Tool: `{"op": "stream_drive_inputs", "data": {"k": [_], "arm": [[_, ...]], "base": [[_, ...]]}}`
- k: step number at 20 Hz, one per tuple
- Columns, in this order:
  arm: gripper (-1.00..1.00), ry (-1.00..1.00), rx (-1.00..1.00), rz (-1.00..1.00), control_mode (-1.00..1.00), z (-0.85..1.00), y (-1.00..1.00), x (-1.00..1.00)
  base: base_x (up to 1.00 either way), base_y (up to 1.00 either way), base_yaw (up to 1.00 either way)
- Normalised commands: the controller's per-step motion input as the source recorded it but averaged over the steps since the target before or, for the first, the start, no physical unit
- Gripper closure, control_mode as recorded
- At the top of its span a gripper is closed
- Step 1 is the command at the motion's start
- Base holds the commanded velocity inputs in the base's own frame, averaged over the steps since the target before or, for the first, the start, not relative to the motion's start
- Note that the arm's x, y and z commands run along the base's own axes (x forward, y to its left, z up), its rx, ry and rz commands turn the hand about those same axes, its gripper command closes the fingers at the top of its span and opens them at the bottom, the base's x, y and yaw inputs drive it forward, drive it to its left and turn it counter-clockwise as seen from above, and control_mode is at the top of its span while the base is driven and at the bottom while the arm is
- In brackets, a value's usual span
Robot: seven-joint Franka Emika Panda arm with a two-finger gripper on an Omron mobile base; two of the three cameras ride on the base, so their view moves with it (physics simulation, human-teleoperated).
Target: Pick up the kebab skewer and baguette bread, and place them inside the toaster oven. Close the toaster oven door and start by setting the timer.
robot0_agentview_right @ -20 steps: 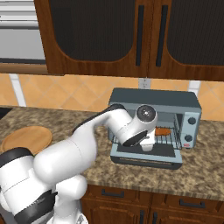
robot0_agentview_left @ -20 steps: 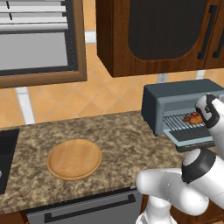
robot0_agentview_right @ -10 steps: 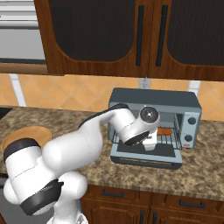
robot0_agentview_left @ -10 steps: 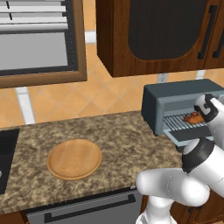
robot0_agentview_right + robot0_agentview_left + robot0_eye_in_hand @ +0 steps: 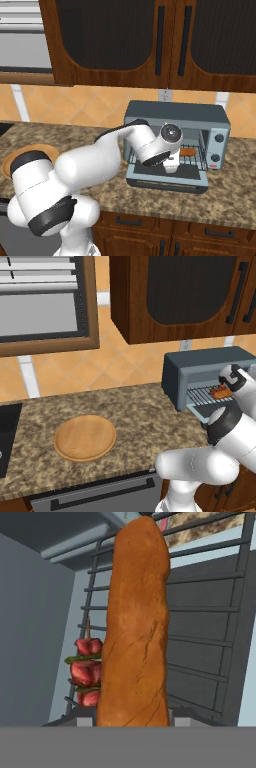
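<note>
My gripper (image 5: 134,718) is shut on the baguette bread (image 5: 135,627), an orange-brown loaf that runs away from the fingers over the wire rack (image 5: 200,637). Beside the loaf on the rack lies the kebab skewer (image 5: 85,672), with red chunks. The toaster oven (image 5: 175,112) stands on the counter with its door (image 5: 167,182) folded down. My hand (image 5: 169,137) reaches into the oven's mouth, and the baguette bread (image 5: 188,151) shows behind it. From the left, the hand (image 5: 232,376) sits in front of the oven (image 5: 200,371), orange food (image 5: 220,391) on the rack.
A round wooden plate (image 5: 85,437) lies bare on the speckled counter to the oven's left. Dark wooden cabinets (image 5: 150,40) hang above the oven. The oven's control knobs (image 5: 218,147) sit on its right strip. A dark stovetop edge (image 5: 7,431) borders the counter's far left.
The hand has edged slightly toward the oven with the baguette still in its grip, and the arm's elbow has swung. The skewer stays on the rack.
</note>
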Motion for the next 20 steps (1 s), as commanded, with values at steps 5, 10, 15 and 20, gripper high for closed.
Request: {"op": "stream_drive_inputs", "data": {"k": [5, 10, 15, 20], "arm": [[1.0, 0.0, 0.0, 0.0, -1.0, -0.06, 0.0, 0.15], [1.0, 0.0, 0.0, 0.0, -1.0, 0.0, 0.0, 0.2], [1.0, 0.0, 0.0, 0.0, -1.0, 0.0, 0.0, 0.08], [-1.0, 0.0, 0.0, 0.0, -1.0, 0.0, 0.0, 0.0]], "base": [[0.0, 0.0, 0.0], [0.0, 0.0, 0.0], [0.0, 0.0, 0.0], [0.0, 0.0, 0.0]]}}
